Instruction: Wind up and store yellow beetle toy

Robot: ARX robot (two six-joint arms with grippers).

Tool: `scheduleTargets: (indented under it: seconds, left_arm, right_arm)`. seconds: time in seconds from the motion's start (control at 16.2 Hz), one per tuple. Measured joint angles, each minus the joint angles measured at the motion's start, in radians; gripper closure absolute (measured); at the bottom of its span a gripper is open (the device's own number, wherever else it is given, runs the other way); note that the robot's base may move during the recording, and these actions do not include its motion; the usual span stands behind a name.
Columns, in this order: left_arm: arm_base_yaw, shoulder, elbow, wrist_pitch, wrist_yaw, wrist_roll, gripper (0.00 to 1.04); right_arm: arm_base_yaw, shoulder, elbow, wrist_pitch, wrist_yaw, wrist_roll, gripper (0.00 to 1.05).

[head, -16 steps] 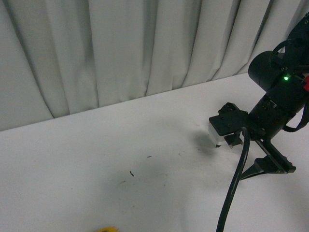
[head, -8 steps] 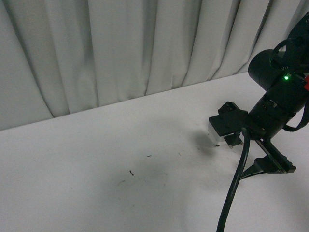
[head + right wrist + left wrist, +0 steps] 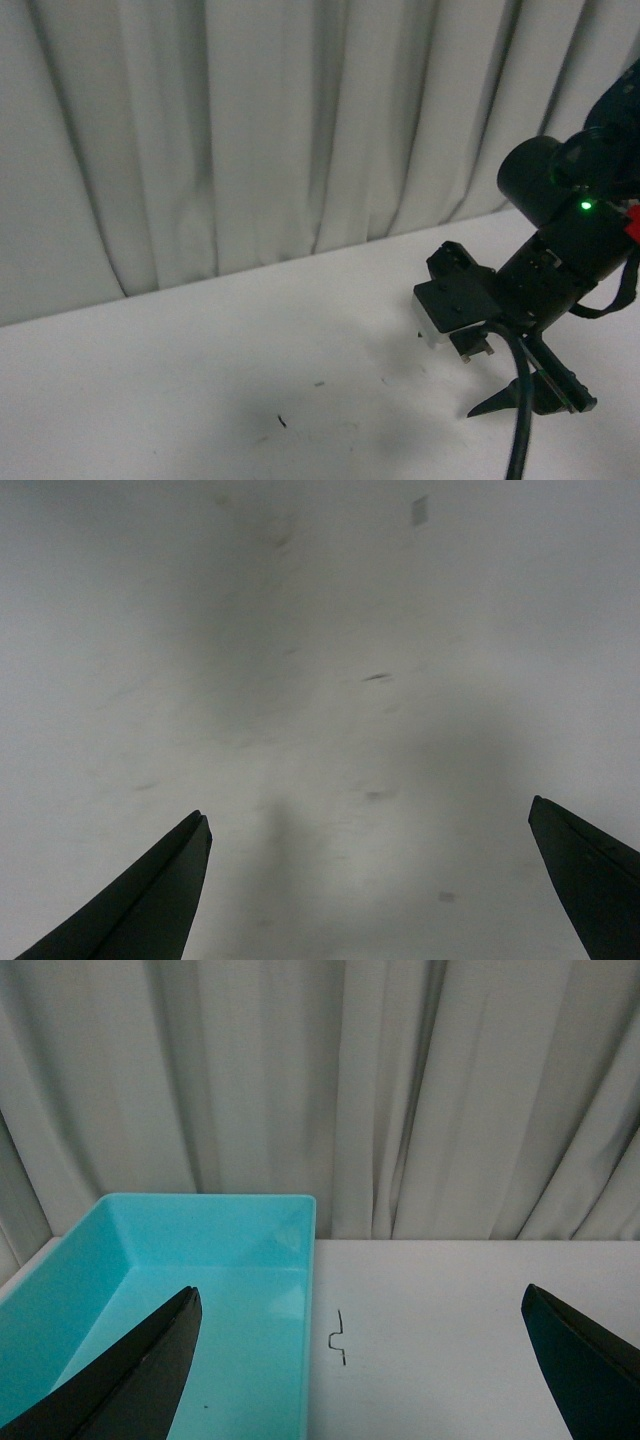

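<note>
The yellow beetle toy is out of view in all three views. My right gripper (image 3: 533, 400) hangs at the right of the front view, pointing down at the white table (image 3: 200, 380), jaws open. In the right wrist view the right gripper (image 3: 367, 808) is spread wide over bare table surface, with nothing between its fingers. My left gripper (image 3: 360, 1295) is open too and holds nothing. One of its fingers (image 3: 140, 1380) sits over a turquoise bin and the other (image 3: 585, 1370) over the white table.
An empty turquoise bin (image 3: 290, 1222) stands on the table against the grey curtain (image 3: 330, 1080). A small bent dark wire (image 3: 340, 1335) lies just beside the bin's wall. Small dark specks (image 3: 282, 420) dot the table. The curtain (image 3: 250, 130) closes off the back.
The front view has shifted, so the table's back edge and the right arm sit lower in the picture. A sliver of yellow at the bottom edge one second ago no longer shows.
</note>
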Motion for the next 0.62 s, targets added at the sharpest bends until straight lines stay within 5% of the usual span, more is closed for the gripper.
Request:
scheduleTargets:
  seconds: [0.37, 0.49, 0.62]
  left_arm:
    - [0.000, 0.000, 0.000, 0.000, 0.000, 0.000, 0.07]
    - [0.000, 0.000, 0.000, 0.000, 0.000, 0.000, 0.07]
    - [0.000, 0.000, 0.000, 0.000, 0.000, 0.000, 0.07]
  right_arm:
    - [-0.005, -0.249, 0.045, -0.003, -0.017, -0.010, 0.07]
    - [0.025, -0.393, -0.257, 0.723, 0.196, 0.412, 0.26]
    - [0.060, -0.603, -0.571, 1.190, 0.271, 1.034, 0.51]
